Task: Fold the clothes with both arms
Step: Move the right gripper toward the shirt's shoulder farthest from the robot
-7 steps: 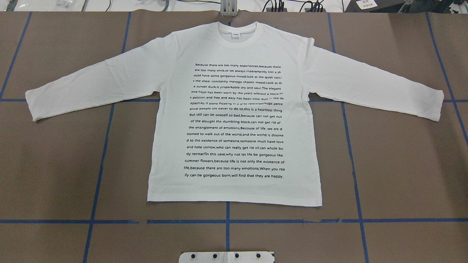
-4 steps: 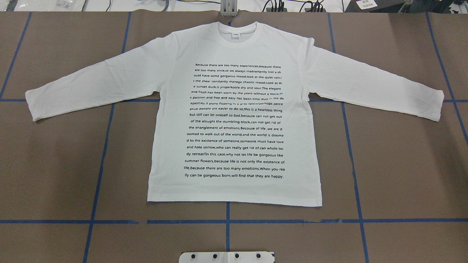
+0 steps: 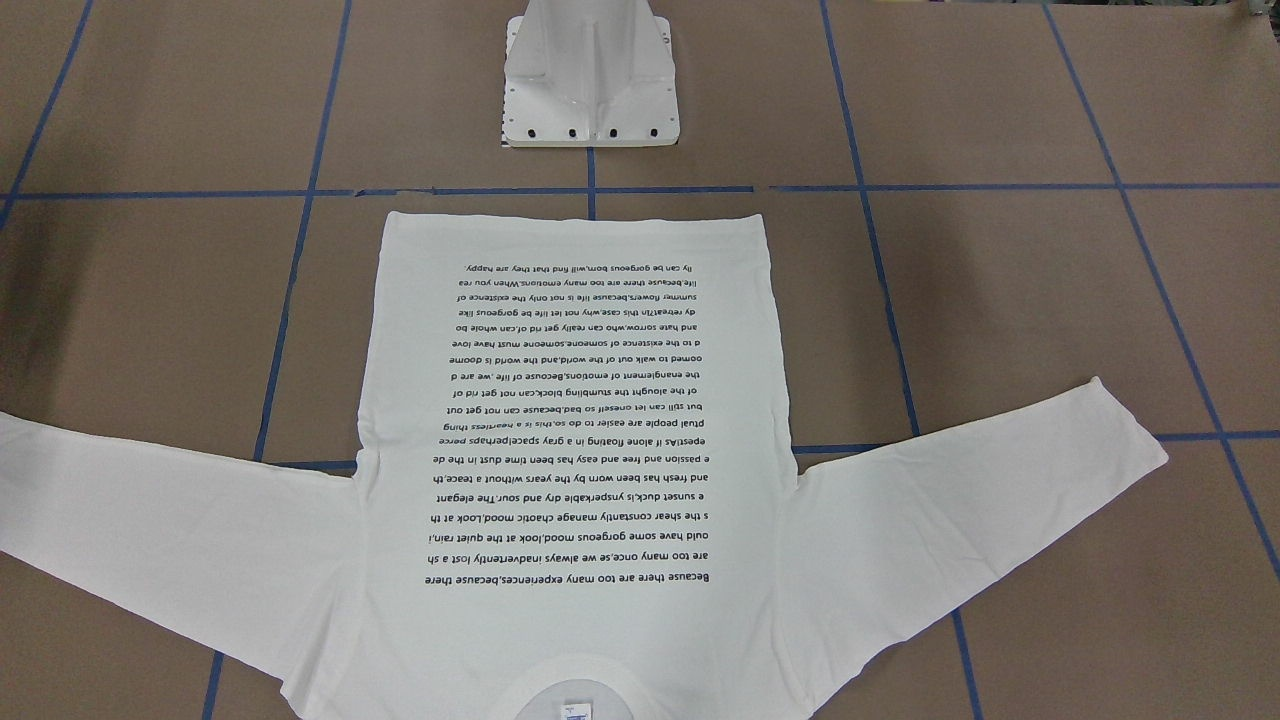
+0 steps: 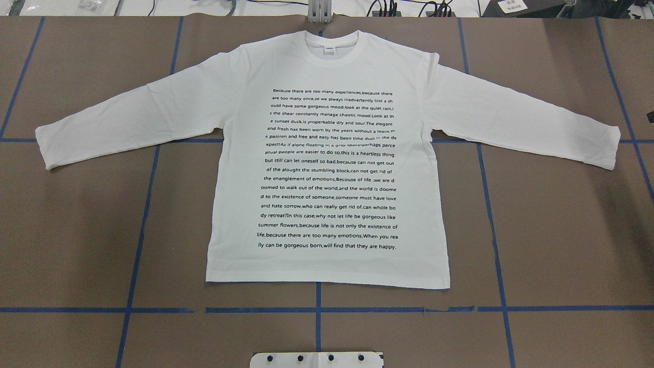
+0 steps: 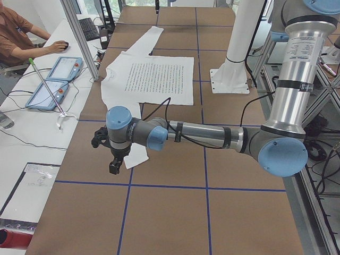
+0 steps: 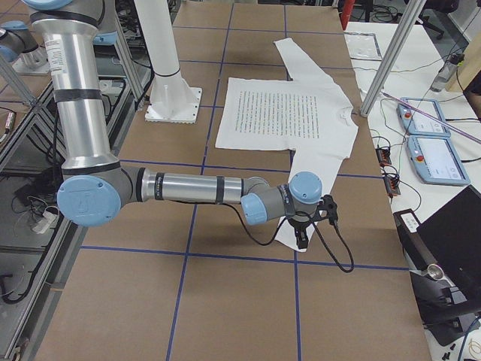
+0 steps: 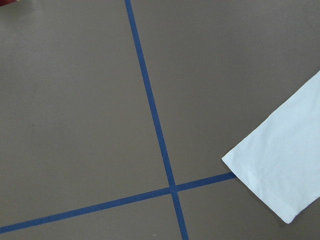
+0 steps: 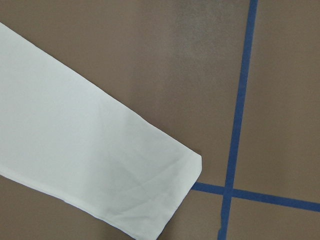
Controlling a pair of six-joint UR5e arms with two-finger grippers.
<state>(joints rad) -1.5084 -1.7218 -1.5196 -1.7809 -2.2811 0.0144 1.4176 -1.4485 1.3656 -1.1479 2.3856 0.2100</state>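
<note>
The clothes are one white long-sleeved shirt [image 4: 327, 168] lying flat on the brown table, printed text up, collar at the far edge, both sleeves spread sideways. In the front-facing view the shirt [image 3: 570, 400] appears upside down. My left gripper [image 5: 114, 164] hangs over the left sleeve's cuff [image 7: 280, 170], above the cloth; whether it is open or shut I cannot tell. My right gripper [image 6: 302, 239] hovers over the right sleeve's cuff [image 8: 150, 200], and its state I cannot tell either. A dark sliver [image 4: 651, 116] shows at the overhead view's right edge.
The white pedestal base [image 3: 590, 80] stands at the near middle of the table. Blue tape lines [image 4: 317, 309] grid the brown surface. Beyond the far edge are aluminium posts [image 5: 79, 37], two pendant tablets [image 5: 58, 74] and a seated person [image 5: 16, 37].
The shirt has not moved. A small dark sliver has appeared at the right edge of the overhead view, beside the right cuff.
</note>
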